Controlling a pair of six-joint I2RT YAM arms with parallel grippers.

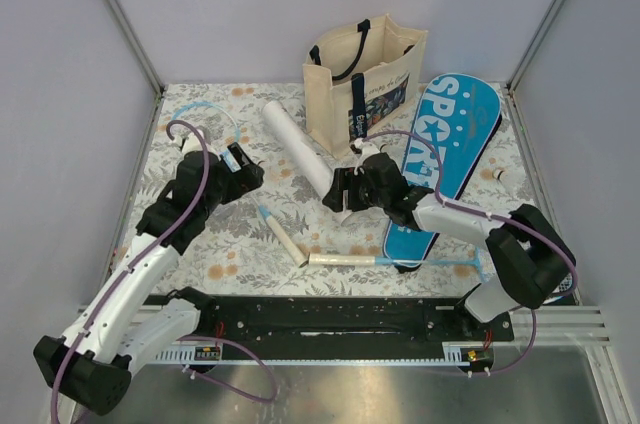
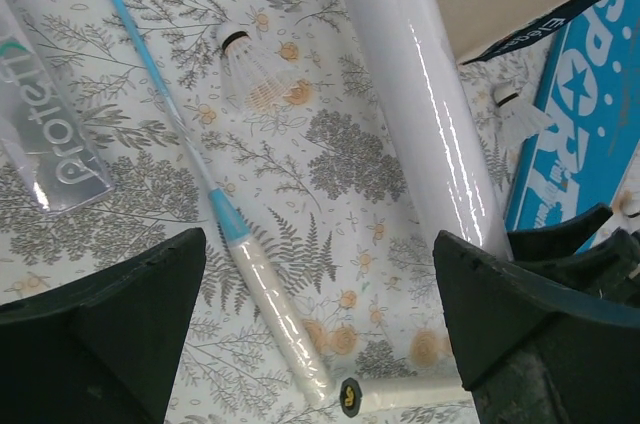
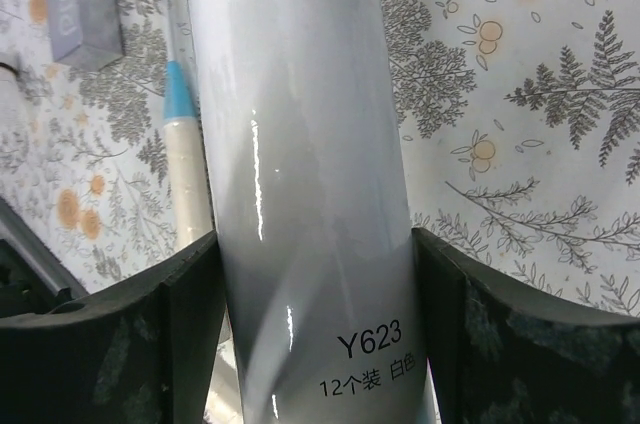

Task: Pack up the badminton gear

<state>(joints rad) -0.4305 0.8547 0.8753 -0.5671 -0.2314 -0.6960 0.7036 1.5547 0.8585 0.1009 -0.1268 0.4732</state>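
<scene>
The long white tube (image 1: 295, 144) lies slanted in front of the tote bag. My right gripper (image 1: 340, 189) is at its near end, and the right wrist view shows both fingers pressed against the tube (image 3: 300, 144), shut on it. One light-blue racket has its white handle (image 2: 275, 309) right below my open left gripper (image 2: 320, 334), with nothing between the fingers. A second racket's handle (image 1: 345, 259) lies near the front edge, its butt meeting the first handle. The blue case (image 1: 445, 159) lettered "SPORT" lies to the right.
A cream tote bag (image 1: 365, 79) with navy straps stands at the back. A white shuttlecock (image 2: 250, 69) lies beside the racket shaft, another (image 2: 520, 114) by the case. A clear plastic piece (image 2: 50, 134) lies at the left. Metal frame posts and walls border the mat.
</scene>
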